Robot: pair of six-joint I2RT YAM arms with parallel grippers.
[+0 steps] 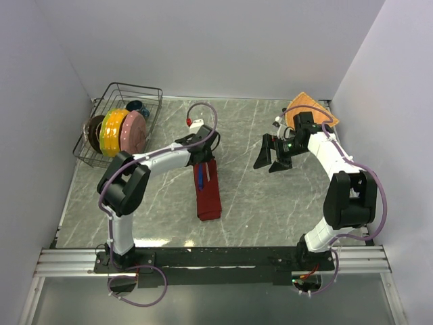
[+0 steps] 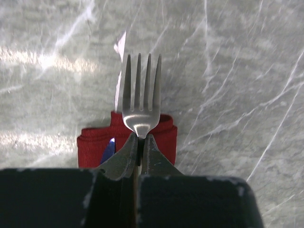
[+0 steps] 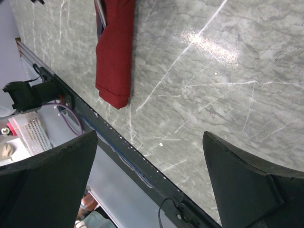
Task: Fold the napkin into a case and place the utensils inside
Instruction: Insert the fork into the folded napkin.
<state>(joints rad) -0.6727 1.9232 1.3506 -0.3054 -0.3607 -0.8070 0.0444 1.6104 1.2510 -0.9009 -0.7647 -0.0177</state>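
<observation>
My left claw pinches the fork by its neck, over one end of the folded red napkin on the worktop. The knife sticks out there too. My right claw is spread wide, well apart.

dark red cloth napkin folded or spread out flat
Folded: the dark red cloth napkin lies as a narrow strip on the grey marbled table, its end showing rounded, doubled layers in the left wrist view.

My left gripper reaches forward, fingers pinched tight on the fork; my right gripper hangs spread wide.
</observation>
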